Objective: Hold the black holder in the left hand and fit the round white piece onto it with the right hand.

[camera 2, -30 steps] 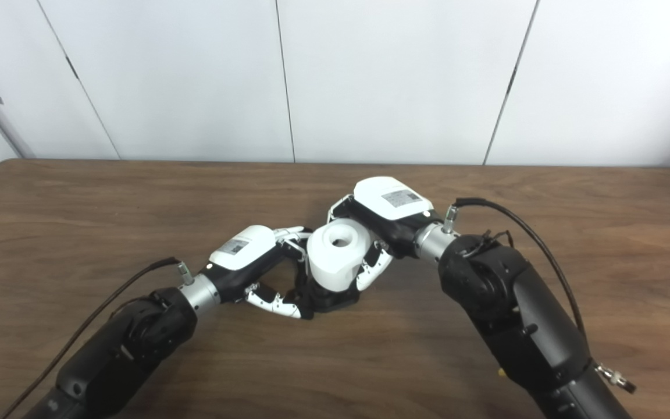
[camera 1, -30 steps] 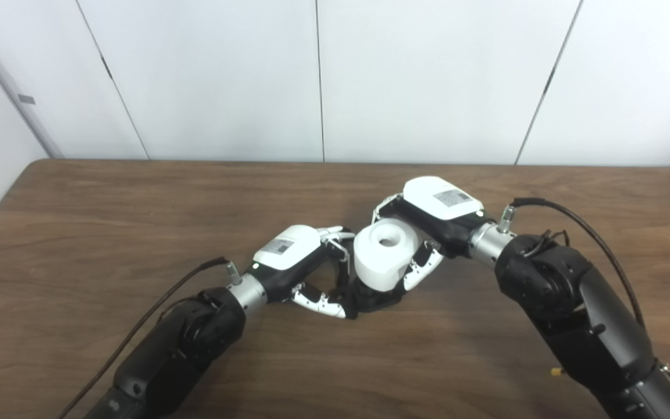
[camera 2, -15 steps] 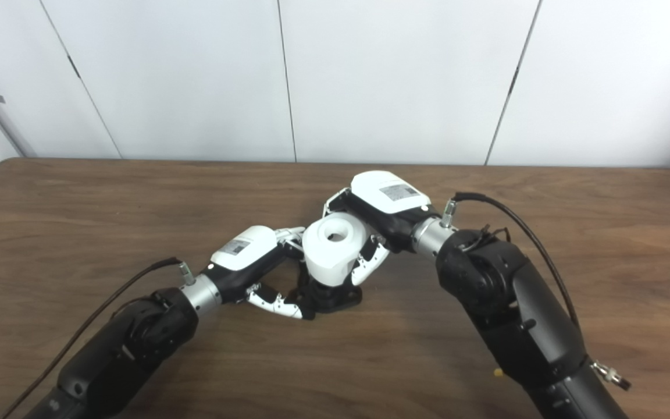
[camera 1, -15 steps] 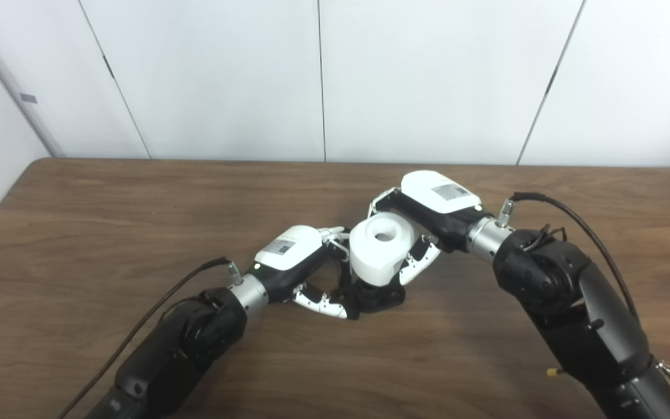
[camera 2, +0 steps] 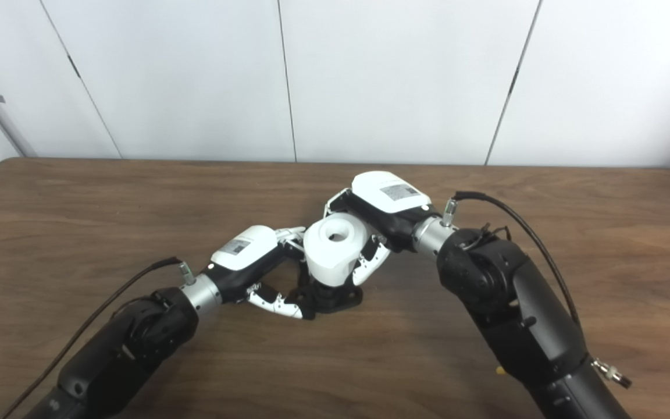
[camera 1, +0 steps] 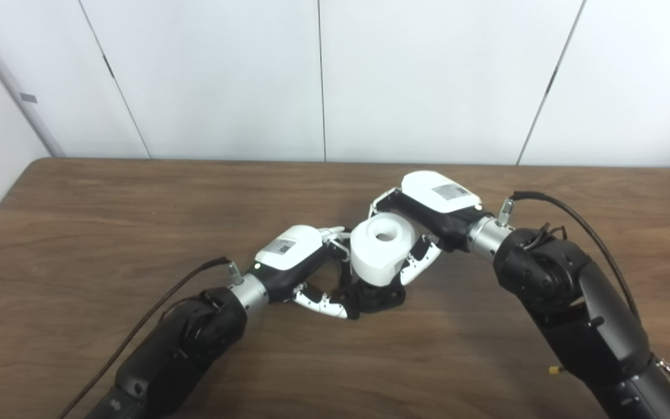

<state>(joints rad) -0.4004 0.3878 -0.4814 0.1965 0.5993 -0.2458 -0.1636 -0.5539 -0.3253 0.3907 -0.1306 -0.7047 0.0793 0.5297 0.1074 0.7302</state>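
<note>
Where the two black forearms rise from the bottom edge, the left arm [camera 1: 178, 343] slants up toward the middle of the wooden table [camera 1: 79, 233] and the right arm [camera 1: 573, 308] comes in steeply from the right side, each trailing a black cable from its wrist. A little farther in, the left hand [camera 1: 297, 262] lies low over the tabletop, its white back turned upward, its fingers [camera 1: 320, 304] curled around the black holder [camera 1: 378, 297]. The holder sits at the table's surface; whether its base is touching the wood or is just above it cannot be told, and only its lower, dark part is visible under what stands on it.

Directly above the holder is the round white piece [camera 1: 382, 247], a thick white cylinder with a round hole in its top face, standing nearly upright with a slight lean. Its lower end meets the holder, though how far it is seated cannot be made out. The right hand [camera 1: 428, 218] reaches over from behind and to the right, its fingers wrapped closely about the white piece, one white fingertip [camera 1: 413, 270] showing against the piece's right flank. The two hands nearly touch across the piece.

Beyond them the table runs bare to its far edge, where white wall panels [camera 1: 428, 75] with thin dark seams stand.
</note>
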